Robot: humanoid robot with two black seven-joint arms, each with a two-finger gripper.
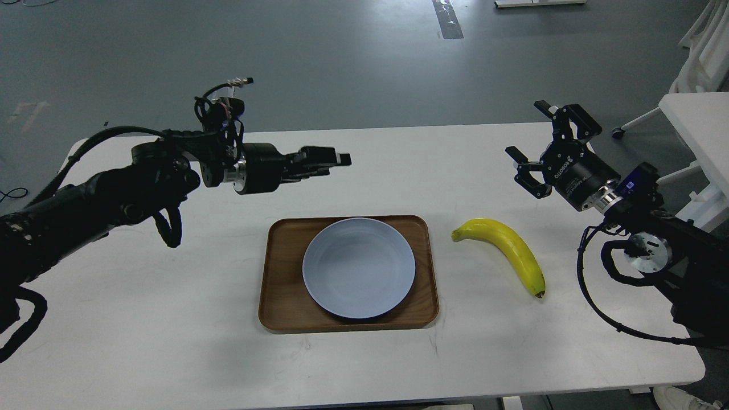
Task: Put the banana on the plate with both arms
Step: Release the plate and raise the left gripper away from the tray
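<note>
The yellow banana lies on the white table, right of the tray, stem end toward the tray. The pale blue-grey plate lies flat and empty in the brown wooden tray. My left gripper hovers above the table behind the tray's far edge, pointing right, clear of the plate and holding nothing. I see it side-on, so its fingers cannot be told apart. My right gripper is open and empty, held in the air behind and to the right of the banana.
The white table ends near the bottom of the view. A second white table and white frames stand at the far right, beyond my right arm. Grey floor lies behind.
</note>
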